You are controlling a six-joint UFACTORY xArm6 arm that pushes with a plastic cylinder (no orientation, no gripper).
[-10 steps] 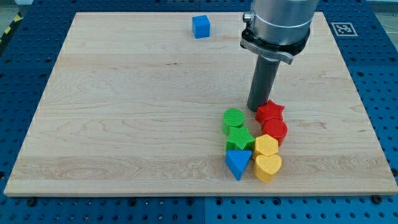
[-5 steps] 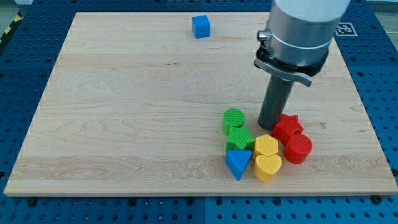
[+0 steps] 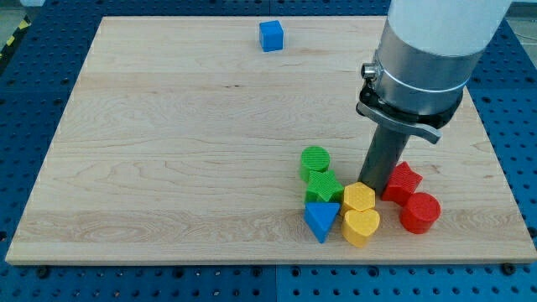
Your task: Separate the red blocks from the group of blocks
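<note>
Red star-shaped block and red cylinder block sit right of the cluster on the wooden tabletop. My tip, apparently touching the star, stands beside the yellow hexagonal block. No jaws exist.

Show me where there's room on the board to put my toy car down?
The whole left half of the wooden board is bare, from the blue cube at the top down to the bottom edge. It's crowded bottom right: green cylinder, green star, blue triangle, yellow hexagon, yellow heart, my tip, red star, red cylinder.
</note>
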